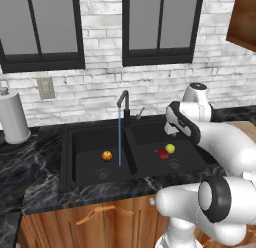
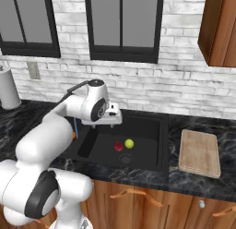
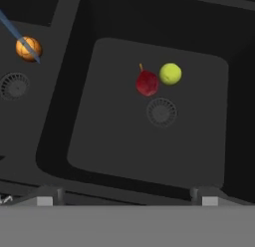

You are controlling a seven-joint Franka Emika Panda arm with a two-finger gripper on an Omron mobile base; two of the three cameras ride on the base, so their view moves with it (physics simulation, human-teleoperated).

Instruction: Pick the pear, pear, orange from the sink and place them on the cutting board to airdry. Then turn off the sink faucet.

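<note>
The black double sink holds all three fruits. The orange lies in the left basin beside the running water stream. A dark red pear and a yellow-green pear touch each other in the right basin, just behind its drain. My gripper hovers open above the right basin, well clear of the pears, holding nothing. The faucet stands behind the divider with its thin lever. The cutting board lies bare on the counter right of the sink.
A paper towel roll stands on the dark marble counter to the far left. A wall outlet sits on the brick wall. A wooden upper cabinet hangs above the board's side.
</note>
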